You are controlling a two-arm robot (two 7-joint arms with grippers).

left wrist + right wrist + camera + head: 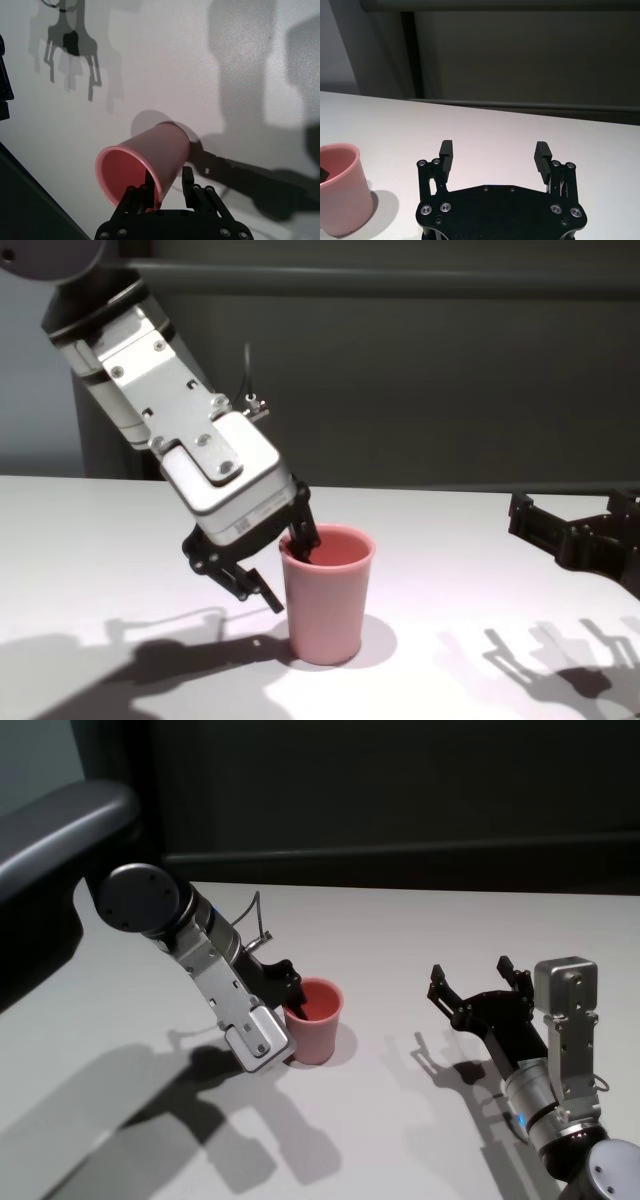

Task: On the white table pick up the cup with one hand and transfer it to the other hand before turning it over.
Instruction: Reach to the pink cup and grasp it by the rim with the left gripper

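The pink cup (316, 1025) stands upright on the white table (420, 930), rim up. My left gripper (291, 1010) reaches down over the cup's left side and straddles its wall at the rim. In the chest view one finger sits inside the cup (326, 605) and the other hangs outside it. The left wrist view shows the left gripper (167, 189) with its jaws partly closed, a small gap still showing beside the cup (150, 157). Off to the right, my right gripper (471, 974) hovers low over the table, wide open and empty, pointing toward the dark wall.
A dark wall runs behind the table's far edge (420, 890). Bare white tabletop lies between the cup and the right gripper (492, 151). Arm shadows fall on the table in front of the cup.
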